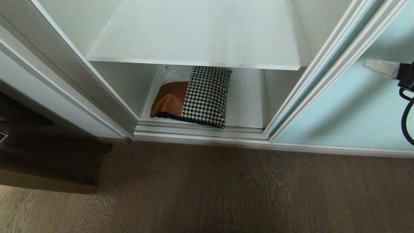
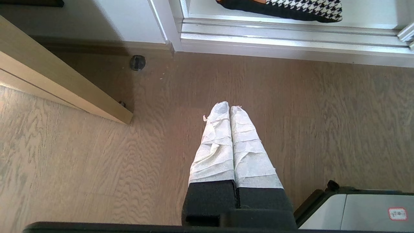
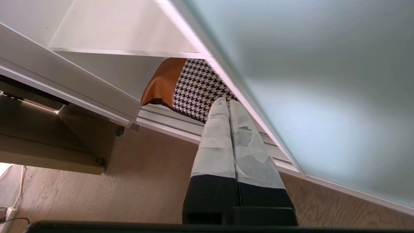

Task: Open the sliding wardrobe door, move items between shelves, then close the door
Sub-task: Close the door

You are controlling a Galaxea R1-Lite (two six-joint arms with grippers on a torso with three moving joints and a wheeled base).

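Sliding wardrobe door (image 1: 352,106): frosted aqua panel, slid to the right, opening exposed.
Cushion (image 1: 194,96): flat on lower shelf (image 1: 245,106), near front edge, just behind floor track (image 1: 200,131); brown leather patch left, houndstooth patch right, black underside along front. Partly overhung by upper shelf (image 1: 200,35).
Right hand (image 1: 367,64): raised in front of door glass at right edge of head view, fingertips (image 3: 223,106) pressed together, holding nothing; contact with glass not determinable.
Left hand (image 2: 229,108): low over wood floor (image 1: 207,191), before track, fingers fully closed, empty.
Light wood door (image 2: 64,87): at left, beside wardrobe.
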